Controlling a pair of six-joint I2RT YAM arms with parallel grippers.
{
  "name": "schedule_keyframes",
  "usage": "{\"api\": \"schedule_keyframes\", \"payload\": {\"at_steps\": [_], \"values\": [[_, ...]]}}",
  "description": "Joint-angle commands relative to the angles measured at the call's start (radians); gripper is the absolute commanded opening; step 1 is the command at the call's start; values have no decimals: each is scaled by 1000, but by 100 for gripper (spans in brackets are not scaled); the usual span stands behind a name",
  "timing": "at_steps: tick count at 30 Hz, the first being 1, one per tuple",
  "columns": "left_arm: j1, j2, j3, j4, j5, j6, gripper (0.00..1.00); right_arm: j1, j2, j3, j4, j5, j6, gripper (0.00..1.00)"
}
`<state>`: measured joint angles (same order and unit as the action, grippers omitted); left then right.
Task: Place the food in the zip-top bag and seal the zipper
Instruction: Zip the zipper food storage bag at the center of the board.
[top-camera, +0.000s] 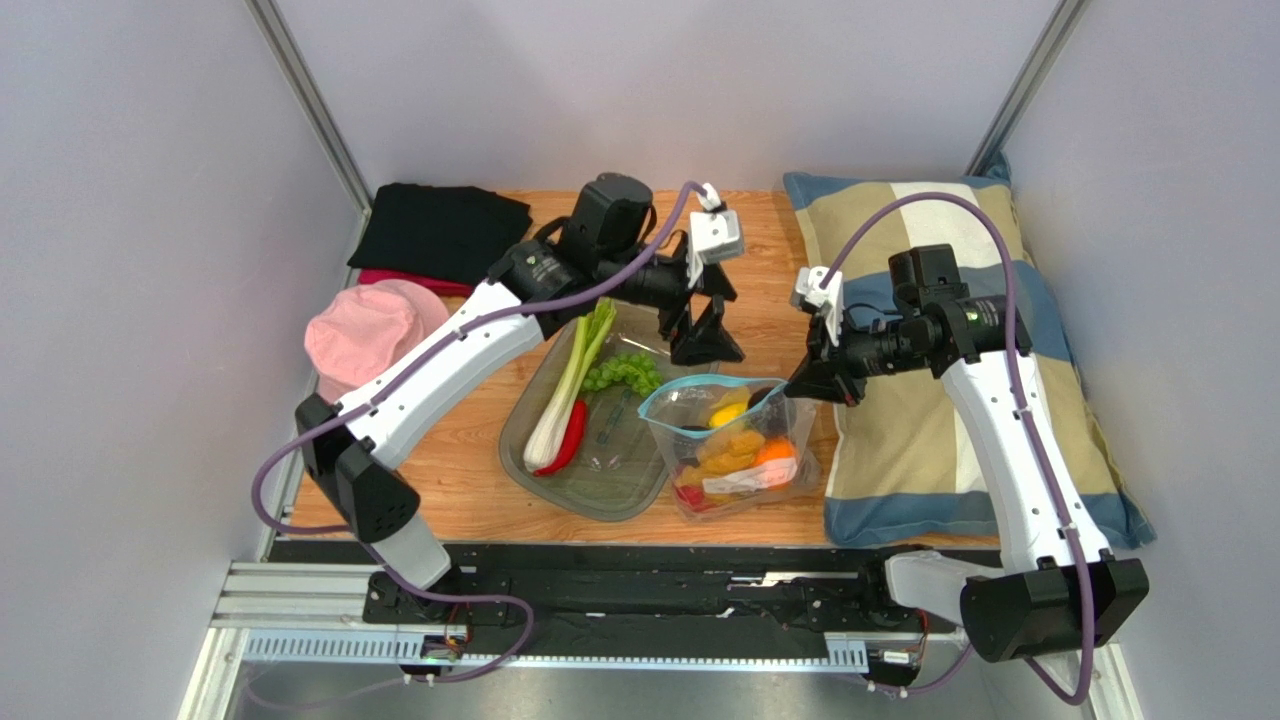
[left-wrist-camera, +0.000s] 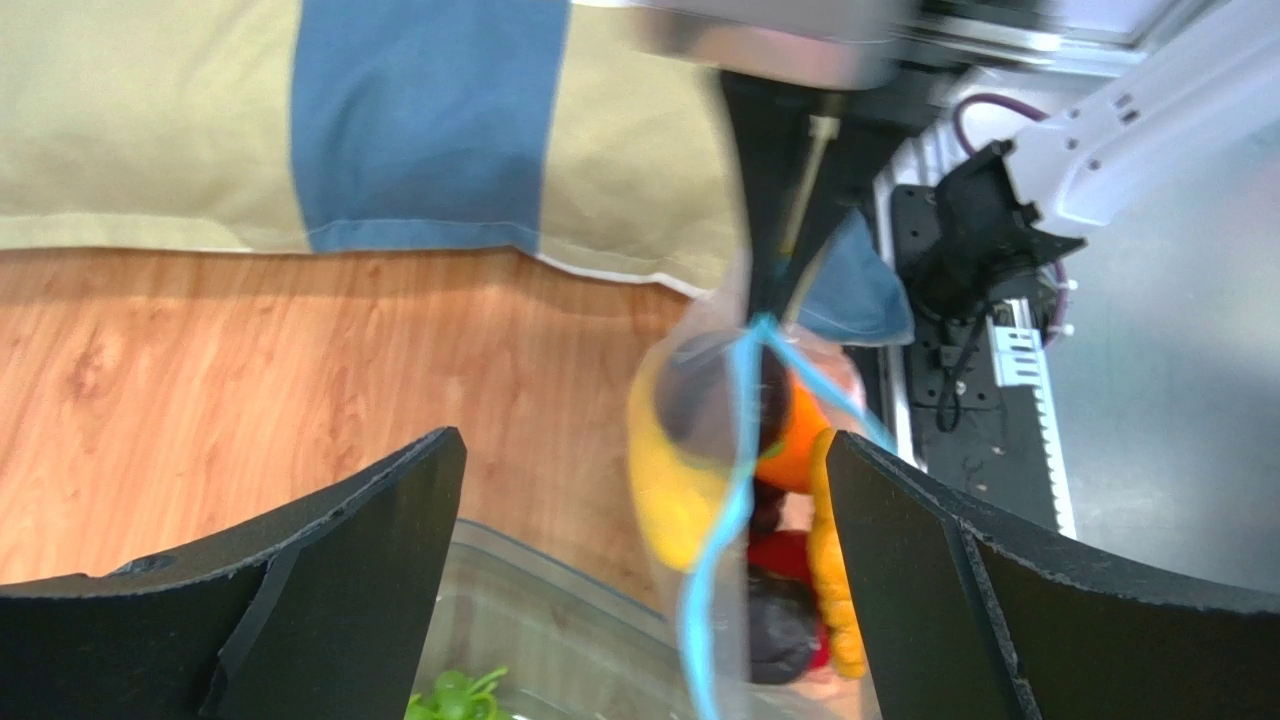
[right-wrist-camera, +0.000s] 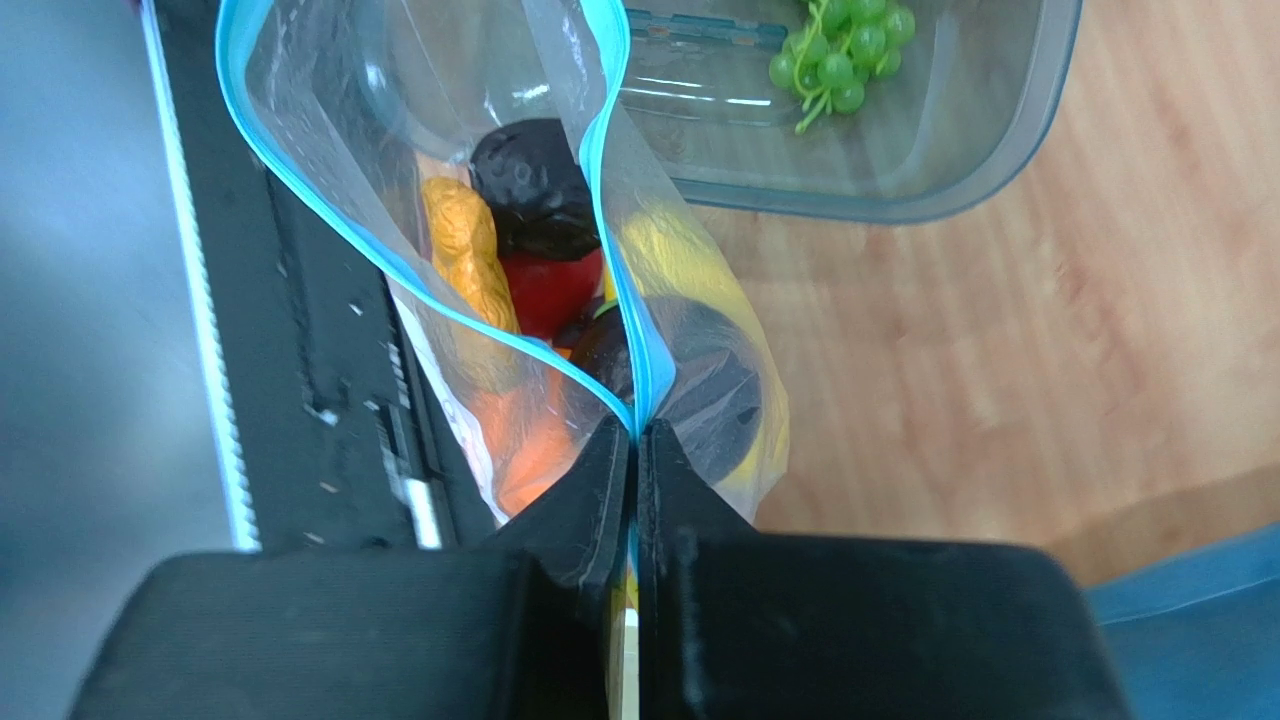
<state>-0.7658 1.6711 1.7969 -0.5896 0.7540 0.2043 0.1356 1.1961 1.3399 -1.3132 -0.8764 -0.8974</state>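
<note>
On the tabletop (top-camera: 451, 473), between the tray (top-camera: 519, 458) and the pillow (top-camera: 917, 435), the bag (top-camera: 739, 458) stands upright with its mouth gaping. It holds a lemon (top-camera: 729, 411), orange pieces (top-camera: 775, 450), a dark plum (right-wrist-camera: 526, 173) and something red low down. Loading looks done for now, though the leek (top-camera: 571, 375), chili (top-camera: 568, 440) and grapes (top-camera: 624, 371) lie in the tray, not yet bagged. The zipper (right-wrist-camera: 609, 180) is unsealed, its two blue strips spread wide and meeting only at the pinched corner. Right fingers (right-wrist-camera: 609, 473) are pressed together, clamped on that corner of the bag mouth on the pillow side, holding it up and open. Left fingers (left-wrist-camera: 346, 555) are spread wide and hold nothing. They hang over the far end of the tray, just beside the bag, and touch neither as far as I can tell. Next move probably calls for the left arm to move to the bag's rim beside the right fingers and take hold of the zipper. The right would need to keep the rim taut. The leek looks long for this bag and may stick out and block sealing.
</note>
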Motion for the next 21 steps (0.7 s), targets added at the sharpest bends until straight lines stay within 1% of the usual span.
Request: {"api": "schedule_keyframes", "payload": {"at_steps": [1,2,6,9,15,21], "values": [[-67,-74,-103,86,-44,-39,99,12,3,13,129,2,284,0],[-76,-73,-105,85,-41,-36,99,19,2,13,140,7,328,0],[-128,-62,-99,76,-71,3,99,35,17,36,152,-7,408,0],[-141,-54,-137,135,-114,-23,99,39,20,38,158,-7,440,0],[-156,-36,-183,188,-171,-51,99,51,20,50,164,7,456,0],[-159,-5,-205,212,-263,-108,99,70,4,59,167,2,462,0]]}}
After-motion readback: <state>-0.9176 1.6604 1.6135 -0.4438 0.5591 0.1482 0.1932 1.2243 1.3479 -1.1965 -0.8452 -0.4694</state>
